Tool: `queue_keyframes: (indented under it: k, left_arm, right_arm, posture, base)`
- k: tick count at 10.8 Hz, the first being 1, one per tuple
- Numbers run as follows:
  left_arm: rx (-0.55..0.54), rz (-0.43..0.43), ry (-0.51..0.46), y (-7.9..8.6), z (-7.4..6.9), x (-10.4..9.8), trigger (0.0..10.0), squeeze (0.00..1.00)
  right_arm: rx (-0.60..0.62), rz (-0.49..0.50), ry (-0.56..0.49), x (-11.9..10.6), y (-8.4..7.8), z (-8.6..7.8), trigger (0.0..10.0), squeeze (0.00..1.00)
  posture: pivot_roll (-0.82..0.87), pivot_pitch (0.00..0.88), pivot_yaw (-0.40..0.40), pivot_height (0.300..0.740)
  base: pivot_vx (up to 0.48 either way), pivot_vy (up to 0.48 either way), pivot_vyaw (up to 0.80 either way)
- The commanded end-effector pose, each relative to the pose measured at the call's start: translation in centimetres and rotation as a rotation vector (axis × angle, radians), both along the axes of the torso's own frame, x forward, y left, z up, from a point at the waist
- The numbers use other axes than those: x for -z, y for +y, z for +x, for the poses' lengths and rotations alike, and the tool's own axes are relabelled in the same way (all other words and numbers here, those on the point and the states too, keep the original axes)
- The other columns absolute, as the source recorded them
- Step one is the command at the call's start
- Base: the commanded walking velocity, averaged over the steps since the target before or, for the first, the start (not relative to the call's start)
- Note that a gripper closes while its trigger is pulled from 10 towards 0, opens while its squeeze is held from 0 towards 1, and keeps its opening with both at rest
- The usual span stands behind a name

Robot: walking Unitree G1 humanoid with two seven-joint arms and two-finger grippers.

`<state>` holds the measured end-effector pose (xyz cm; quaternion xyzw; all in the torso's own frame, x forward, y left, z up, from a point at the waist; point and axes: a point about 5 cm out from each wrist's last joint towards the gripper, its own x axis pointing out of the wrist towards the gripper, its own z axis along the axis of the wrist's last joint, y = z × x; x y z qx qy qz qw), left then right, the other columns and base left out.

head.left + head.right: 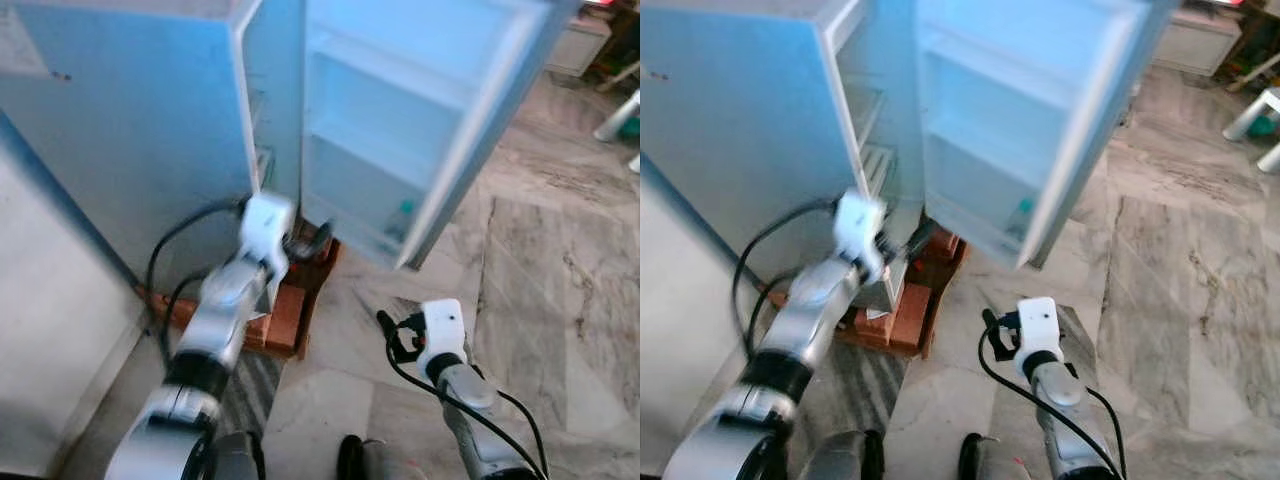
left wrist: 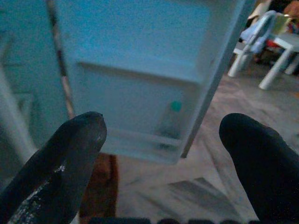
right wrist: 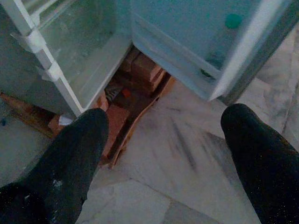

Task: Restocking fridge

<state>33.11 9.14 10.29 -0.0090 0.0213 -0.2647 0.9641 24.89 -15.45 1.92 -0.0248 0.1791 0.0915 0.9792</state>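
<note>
1. The left arm (image 1: 215, 330) reaches forward, its gripper nearly level.
2. The left gripper (image 2: 163, 154) has its fingers spread wide, holding nothing.
3. The right gripper (image 3: 163, 154), held lower, is likewise spread and bare.

The open fridge (image 1: 150, 150) is viewed from above by both eye cameras. Its door (image 2: 140, 70) is faced closely by the left wrist camera; the fridge base and floor (image 3: 187, 158) by the right.

Marble floor (image 1: 540, 290) bears bricks (image 1: 285, 318) propping the fridge (image 1: 150, 140)
</note>
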Motion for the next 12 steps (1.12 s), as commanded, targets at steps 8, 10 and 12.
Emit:
queue_keyframes:
  k: [8,10,12]
  left_arm:
    - [-0.137,0.057,0.062,3.8,-2.8,1.7,10.0,0.00]
    - [-0.162,0.070,0.071,4.0,-2.8,2.0,10.0,0.00]
    - [-0.213,0.083,0.074,4.8,-2.7,2.2,10.0,0.00]
  right_arm:
    - [0.006,-0.013,0.029,0.6,-0.6,0.2,10.0,0.00]
    - [0.008,-0.017,0.015,0.5,-0.6,0.2,10.0,0.00]
    - [0.009,-0.018,0.009,0.4,-0.6,0.3,10.0,0.00]
  posture:
    - [0.07,0.082,-0.051,0.740]
    - [0.07,0.083,-0.051,0.740]
    - [0.07,0.085,-0.047,0.740]
  base:
    - [0.000,-0.423,0.00]
    - [0.306,-0.366,0.00]
    - [0.454,0.000,0.00]
